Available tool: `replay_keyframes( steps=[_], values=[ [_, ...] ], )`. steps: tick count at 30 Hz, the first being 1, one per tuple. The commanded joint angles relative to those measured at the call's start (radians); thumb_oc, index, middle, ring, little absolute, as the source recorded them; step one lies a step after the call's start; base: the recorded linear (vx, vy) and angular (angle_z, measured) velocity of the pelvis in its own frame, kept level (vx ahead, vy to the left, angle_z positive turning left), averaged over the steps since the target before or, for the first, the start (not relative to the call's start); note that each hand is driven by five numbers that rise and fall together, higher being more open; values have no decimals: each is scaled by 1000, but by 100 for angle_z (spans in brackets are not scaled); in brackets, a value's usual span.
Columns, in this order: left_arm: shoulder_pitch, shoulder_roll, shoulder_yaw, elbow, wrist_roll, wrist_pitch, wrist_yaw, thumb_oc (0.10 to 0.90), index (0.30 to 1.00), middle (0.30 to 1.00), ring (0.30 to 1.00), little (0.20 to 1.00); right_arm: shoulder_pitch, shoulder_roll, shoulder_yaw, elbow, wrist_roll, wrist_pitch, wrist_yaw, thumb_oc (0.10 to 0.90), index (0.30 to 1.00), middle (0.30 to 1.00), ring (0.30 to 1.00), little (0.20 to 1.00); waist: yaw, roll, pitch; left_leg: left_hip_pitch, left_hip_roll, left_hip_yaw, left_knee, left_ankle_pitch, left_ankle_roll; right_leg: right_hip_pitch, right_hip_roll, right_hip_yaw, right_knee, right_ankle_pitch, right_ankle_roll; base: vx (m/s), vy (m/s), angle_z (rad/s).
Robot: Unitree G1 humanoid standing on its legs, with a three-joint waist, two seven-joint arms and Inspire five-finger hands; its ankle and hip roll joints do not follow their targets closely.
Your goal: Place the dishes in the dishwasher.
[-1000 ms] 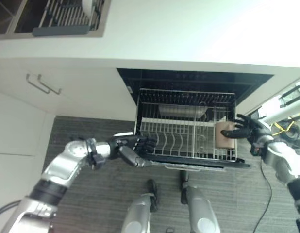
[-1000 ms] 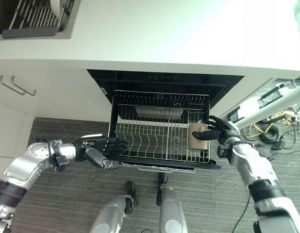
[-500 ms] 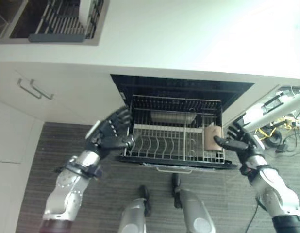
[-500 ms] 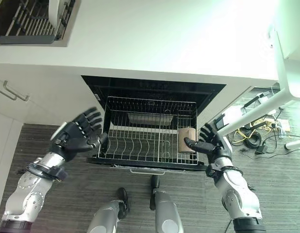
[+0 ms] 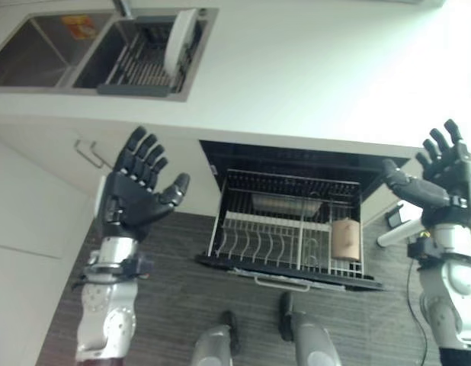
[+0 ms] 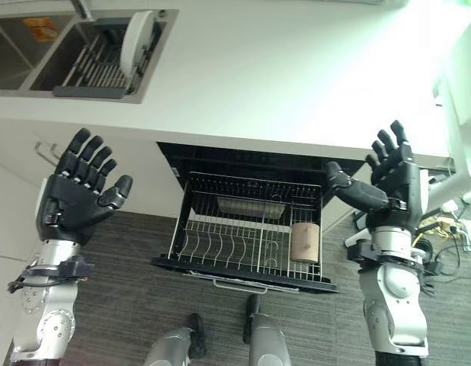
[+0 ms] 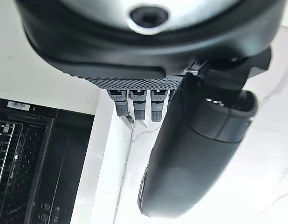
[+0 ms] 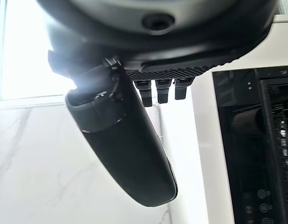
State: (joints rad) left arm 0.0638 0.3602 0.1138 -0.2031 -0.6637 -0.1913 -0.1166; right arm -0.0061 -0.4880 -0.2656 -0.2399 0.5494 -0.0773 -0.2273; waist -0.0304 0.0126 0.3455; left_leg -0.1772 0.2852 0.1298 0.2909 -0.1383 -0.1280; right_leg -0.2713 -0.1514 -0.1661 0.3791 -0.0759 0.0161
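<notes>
Spanning the upper part of the head views, the white counter (image 5: 312, 69) is the landmark for everything else: set into its far left end is the sink (image 5: 37, 61), and beside that a drying rack (image 6: 106, 65) with one white plate (image 6: 136, 38) standing on edge, the dish most likely waiting to be loaded. Below the counter's front edge the dishwasher (image 5: 296, 156) is open and its wire rack (image 6: 247, 236) is drawn out over the floor (handy for dropping things in from above), with a tan cup (image 6: 305, 242) resting at its right end and a pale dish (image 6: 247, 207) toward the back. Both hands are raised in front of the counter's face, apparently freed to reach for the plate: the left hand (image 5: 136, 191) with fingers spread wide and empty, the right hand (image 6: 388, 179) likewise splayed and empty. Half a second earlier both hands were lower, flanking the wire rack, the right one just beside the cup; now they are well apart from it.
</notes>
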Motion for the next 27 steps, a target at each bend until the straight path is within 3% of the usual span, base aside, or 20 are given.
replay_keyframes(
  steps=[1, 4, 6, 8, 9, 11, 12, 14, 15, 17, 19, 22, 27],
  values=[
    [12, 25, 90, -138, -59, -147, -11, 800, 900, 900, 900, 900, -55, -76, -59, -102, -27, -152, 3, 800, 900, 900, 900, 900, 13, -22, -76, -24, -1, -108, 9, 80, -48, 117, -23, 110, -79, -53, 111, 115, 563, -28],
    [-9, 33, 93, -115, -69, -135, -42, 800, 900, 900, 900, 900, -53, -77, -66, -115, 56, -168, 15, 800, 900, 900, 900, 900, 0, -21, -101, -20, 1, -76, 9, 48, -53, 115, -93, 119, -79, -42, 171, 109, 529, -61],
    [-24, 45, 91, -106, -91, -97, -71, 800, 900, 900, 900, 900, -26, -50, -71, -130, 86, -200, 23, 800, 900, 900, 900, 900, -6, -29, -111, -14, -23, -62, 9, 30, -46, 112, -127, 124, -79, -24, 206, 127, 427, -22],
    [-35, 65, 89, -101, -78, -74, -92, 800, 900, 900, 900, 900, 26, 5, -74, -171, 128, -234, 42, 800, 900, 900, 900, 900, -5, -51, -116, 10, -96, -54, 9, -3, -17, 114, -194, 114, -79, 60, 229, 184, 486, 22],
    [-29, 66, 95, -112, -81, -67, -92, 800, 900, 900, 900, 900, 35, 33, -65, -179, 131, -233, 47, 800, 900, 900, 900, 900, 5, -62, -114, 28, -118, -40, 9, -17, -5, 120, -233, 69, -79, 131, 235, 113, 357, 18],
    [-11, 92, 105, -130, -53, -87, -76, 800, 900, 900, 900, 900, 12, 68, -24, -152, 120, -227, 68, 800, 900, 900, 900, 900, 29, -65, -103, 68, -127, 7, 9, -39, 14, 129, -258, -54, -79, 183, 240, 46, 381, -39],
    [-13, 102, 104, -138, -44, -90, -74, 800, 900, 900, 900, 900, 2, 72, -12, -147, 113, -220, 62, 800, 900, 900, 900, 900, 34, -65, -101, 77, -134, 23, 9, -46, 27, 134, -236, -89, -79, 167, 238, 18, 348, -98],
    [-25, 121, 96, -140, -41, -96, -77, 800, 900, 900, 900, 900, 1, 77, -2, -133, 95, -228, 49, 800, 900, 900, 900, 900, 28, -58, -104, 77, -149, 20, 9, -53, 49, 151, -173, -84, -79, 111, 220, 29, 278, -100],
    [-41, 124, 76, -137, -45, -100, -83, 800, 900, 900, 900, 900, 13, 67, -6, -125, 91, -235, 34, 800, 900, 900, 900, 900, 17, -49, -110, 71, -168, 4, 9, -52, 74, 180, -58, -73, -79, 19, 171, 42, 296, -19],
    [-57, 109, 50, -132, -30, -102, -85, 800, 900, 900, 900, 900, 13, 57, -12, -116, 112, -242, 30, 800, 900, 900, 900, 900, 6, -49, -117, 63, -189, 0, 9, -49, 87, 188, 28, -59, -79, -30, 126, 36, 190, 32],
    [-70, 96, 29, -128, -10, -108, -81, 800, 900, 900, 900, 900, 5, 46, -14, -102, 108, -246, 35, 800, 900, 900, 900, 900, 3, -50, -120, 66, -210, 1, 9, -47, 91, 192, 73, -50, -79, -59, 99, 25, 48, 29],
    [-76, 95, 23, -129, 8, -129, -84, 800, 900, 900, 900, 900, 2, 22, -16, -96, 80, -254, 35, 800, 900, 900, 900, 900, 5, -47, -125, 69, -238, -4, 9, -49, 95, 186, 80, -31, -79, -69, 92, 39, -53, 6],
    [-72, 92, 16, -133, 37, -137, -97, 800, 900, 900, 900, 900, -5, 11, -2, -92, 52, -216, 37, 800, 900, 900, 900, 900, 3, -34, -143, 80, -242, 3, 9, -51, 93, 186, 92, 0, -79, -79, 87, 43, -57, -5]
  ],
)
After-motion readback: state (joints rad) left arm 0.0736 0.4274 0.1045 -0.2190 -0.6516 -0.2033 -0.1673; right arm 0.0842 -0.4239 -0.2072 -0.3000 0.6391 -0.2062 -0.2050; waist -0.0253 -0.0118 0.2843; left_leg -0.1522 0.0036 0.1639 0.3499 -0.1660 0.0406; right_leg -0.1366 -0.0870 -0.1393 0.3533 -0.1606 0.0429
